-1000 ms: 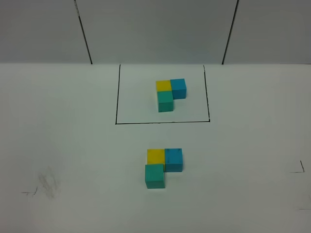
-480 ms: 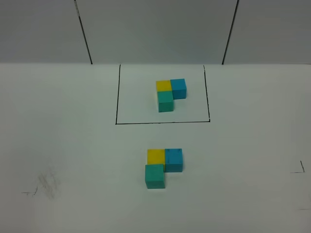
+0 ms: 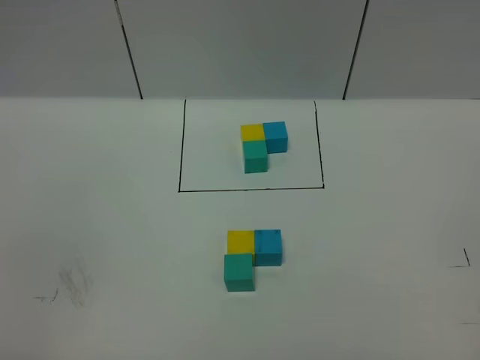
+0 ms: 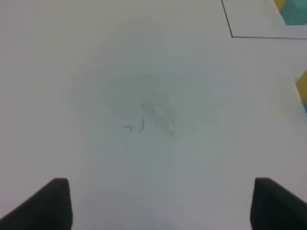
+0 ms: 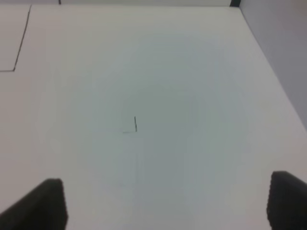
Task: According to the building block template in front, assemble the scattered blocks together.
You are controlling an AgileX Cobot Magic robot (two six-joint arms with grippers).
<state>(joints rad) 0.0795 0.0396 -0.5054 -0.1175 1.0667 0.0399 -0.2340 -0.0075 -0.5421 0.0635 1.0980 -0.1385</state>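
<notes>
The building block template (image 3: 262,146) is an L of yellow, blue and teal-green cubes inside a black drawn outline (image 3: 180,150) at the back middle. Its teal-green cube shows at the left wrist view's edge (image 4: 295,12). The scattered blocks stand touching in the same L in front of it: yellow (image 3: 241,241), blue (image 3: 268,247), teal-green (image 3: 238,271). The yellow one's edge shows in the left wrist view (image 4: 302,85). My left gripper (image 4: 158,203) and right gripper (image 5: 168,203) are open and empty, over bare table far from the cubes. Neither shows in the exterior view.
The white table (image 3: 112,225) has a grey smudge and pen marks at the front left (image 3: 71,285) and a small pen corner mark at the right (image 3: 463,261). A grey wall with two dark seams (image 3: 129,49) stands behind the table.
</notes>
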